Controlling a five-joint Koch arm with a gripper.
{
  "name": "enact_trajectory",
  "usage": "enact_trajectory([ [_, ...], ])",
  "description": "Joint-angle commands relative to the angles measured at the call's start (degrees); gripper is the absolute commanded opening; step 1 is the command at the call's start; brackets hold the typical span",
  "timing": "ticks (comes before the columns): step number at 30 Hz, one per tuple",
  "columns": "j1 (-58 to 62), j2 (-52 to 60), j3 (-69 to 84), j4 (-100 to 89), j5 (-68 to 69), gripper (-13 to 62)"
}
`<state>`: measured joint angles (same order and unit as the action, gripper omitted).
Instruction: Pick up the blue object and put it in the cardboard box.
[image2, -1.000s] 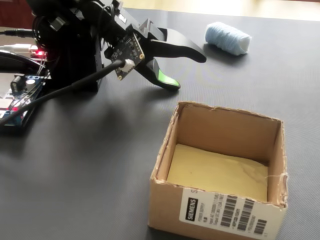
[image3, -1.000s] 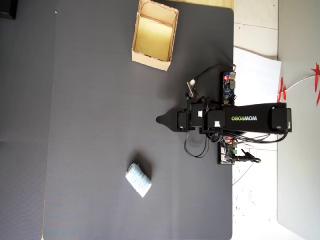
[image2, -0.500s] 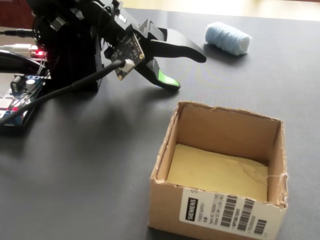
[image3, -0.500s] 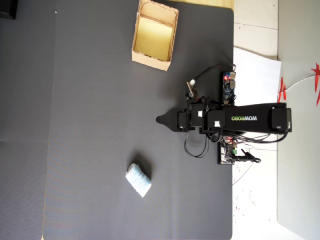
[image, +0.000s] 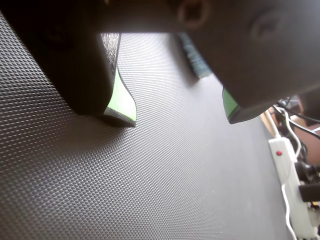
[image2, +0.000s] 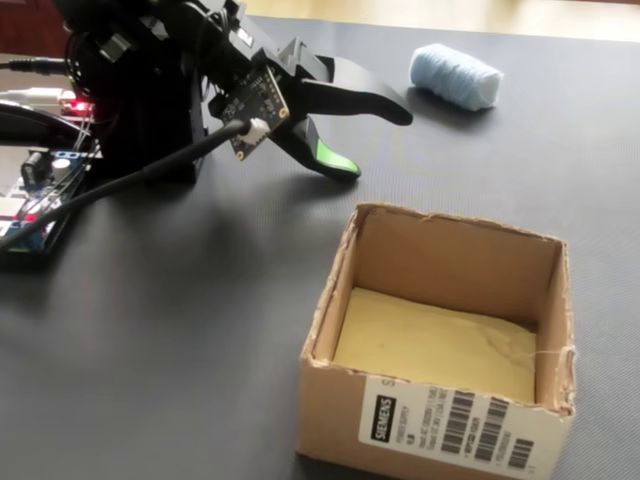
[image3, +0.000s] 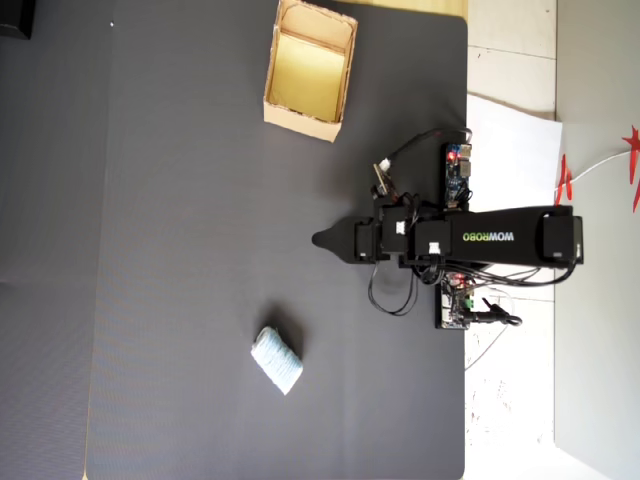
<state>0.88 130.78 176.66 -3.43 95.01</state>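
Wrist view: my claw (image: 182, 117) hangs spread apart over the dark mat (image: 150, 190), nothing between its green-lined tips. Fixed view: the blue object (image2: 455, 76) lies on the mat beyond my tips, apart from them; the cardboard box (image2: 440, 420) stands nearer the camera. Overhead view: the roll (image3: 276, 360) lies below-left of my claw (image3: 322, 240), the box (image3: 300, 118) above-left.

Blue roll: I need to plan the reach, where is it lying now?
In the overhead view the blue roll lies on the dark mat, lower centre, clear of the tool and far from the cardboard box.
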Motion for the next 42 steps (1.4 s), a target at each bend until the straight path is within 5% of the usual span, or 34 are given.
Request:
enact_trajectory([
  [1,-0.26,4.92,2.02,6.42,0.35,34.1],
  [31,-0.70,4.92,2.02,6.42,0.44,34.1],
  [42,-9.58,4.92,2.02,-0.09,0.44,34.1],
])
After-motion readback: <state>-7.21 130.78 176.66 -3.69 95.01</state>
